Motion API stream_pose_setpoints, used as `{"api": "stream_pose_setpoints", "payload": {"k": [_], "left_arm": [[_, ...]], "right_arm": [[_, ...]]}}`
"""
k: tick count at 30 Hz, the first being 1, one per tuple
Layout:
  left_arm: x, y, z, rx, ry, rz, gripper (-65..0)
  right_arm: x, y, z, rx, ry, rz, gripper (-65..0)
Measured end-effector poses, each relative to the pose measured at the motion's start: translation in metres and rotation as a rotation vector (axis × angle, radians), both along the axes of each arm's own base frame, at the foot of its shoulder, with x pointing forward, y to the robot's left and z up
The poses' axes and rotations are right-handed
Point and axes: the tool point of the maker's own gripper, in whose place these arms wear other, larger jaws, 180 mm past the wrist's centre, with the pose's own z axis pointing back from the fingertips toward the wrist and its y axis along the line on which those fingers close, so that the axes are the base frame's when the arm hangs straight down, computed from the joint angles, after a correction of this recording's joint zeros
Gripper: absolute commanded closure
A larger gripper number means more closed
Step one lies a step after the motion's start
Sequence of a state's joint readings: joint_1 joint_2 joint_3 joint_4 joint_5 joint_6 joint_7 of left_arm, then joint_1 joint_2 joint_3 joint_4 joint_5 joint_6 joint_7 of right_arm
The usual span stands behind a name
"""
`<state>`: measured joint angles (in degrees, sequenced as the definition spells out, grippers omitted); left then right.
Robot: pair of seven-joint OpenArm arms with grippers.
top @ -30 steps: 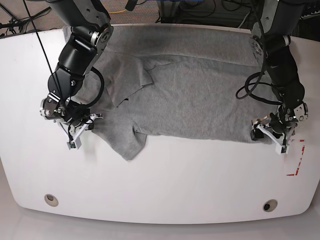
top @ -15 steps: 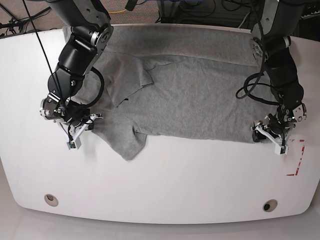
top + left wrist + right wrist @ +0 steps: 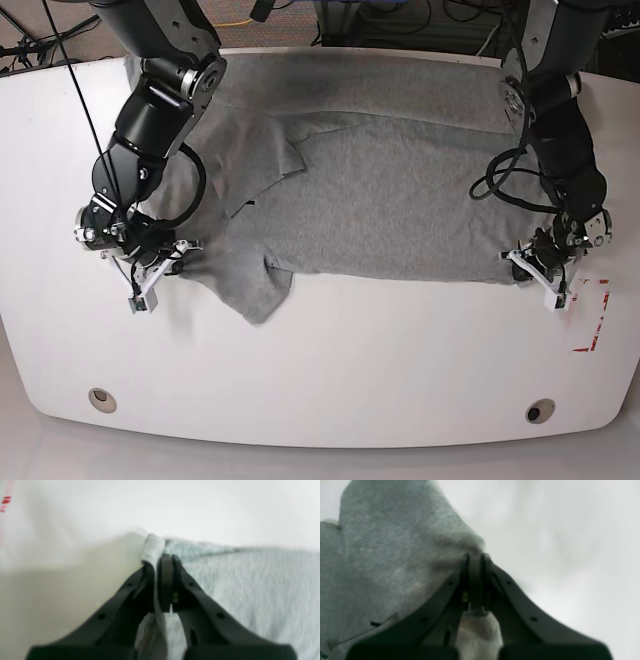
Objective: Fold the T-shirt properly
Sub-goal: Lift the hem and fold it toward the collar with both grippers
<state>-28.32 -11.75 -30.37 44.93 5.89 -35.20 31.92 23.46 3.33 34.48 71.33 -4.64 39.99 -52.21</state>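
The heather-grey T-shirt (image 3: 380,190) lies spread across the white table (image 3: 330,370), with one sleeve folded over near the collar. My left gripper (image 3: 522,266) is at the shirt's near right corner in the base view. In the left wrist view the left gripper (image 3: 161,556) is shut on a pinch of the T-shirt (image 3: 245,580) edge. My right gripper (image 3: 172,262) is at the shirt's near left edge. In the right wrist view the right gripper (image 3: 475,556) is shut on a raised fold of the T-shirt (image 3: 390,542).
Red tape marks (image 3: 592,325) sit on the table near the left gripper. Two round holes (image 3: 100,399) (image 3: 541,411) are set in the table's front edge. Black cables (image 3: 505,175) hang off the left arm above the cloth.
The left gripper has closed from wide open onto the shirt's corner. The right gripper stayed shut on the cloth and shifted slightly towards the table's left front.
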Motion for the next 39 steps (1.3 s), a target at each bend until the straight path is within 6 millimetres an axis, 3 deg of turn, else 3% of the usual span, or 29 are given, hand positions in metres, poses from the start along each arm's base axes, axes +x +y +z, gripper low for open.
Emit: {"api": "stream_pose_setpoints", "payload": {"k": [8,13,20,28,33,39], "left_arm": [[-0.008,0.009,0.038,0.139,-0.04,-0.072,0.0],[-0.027,0.01,0.048,0.222,-0.027,-0.09,0.0],[-0.058,0.019,0.06,0.334,0.004,-0.089,0.0],[-0.108,0.02,0.058,0.437,0.078,-0.1,0.0],[-0.148,0.036,0.054,0.525,0.196,-0.072,0.0],[-0.177,0.02,0.041,0.518,0.228,-0.108,0.0]], "right_arm": [[-0.007,-0.021,0.031,-0.105,-0.008,-0.026,0.0],[-0.017,-0.03,0.05,-0.157,-0.046,-0.04,0.0],[-0.044,-0.037,0.048,-0.212,-0.009,-0.049,0.0],[-0.081,-0.046,0.044,-0.289,0.049,-0.06,0.0],[-0.108,-0.056,0.04,-0.349,0.094,-0.081,0.0],[-0.133,-0.052,0.02,-0.341,0.162,-0.067,0.0]]}}
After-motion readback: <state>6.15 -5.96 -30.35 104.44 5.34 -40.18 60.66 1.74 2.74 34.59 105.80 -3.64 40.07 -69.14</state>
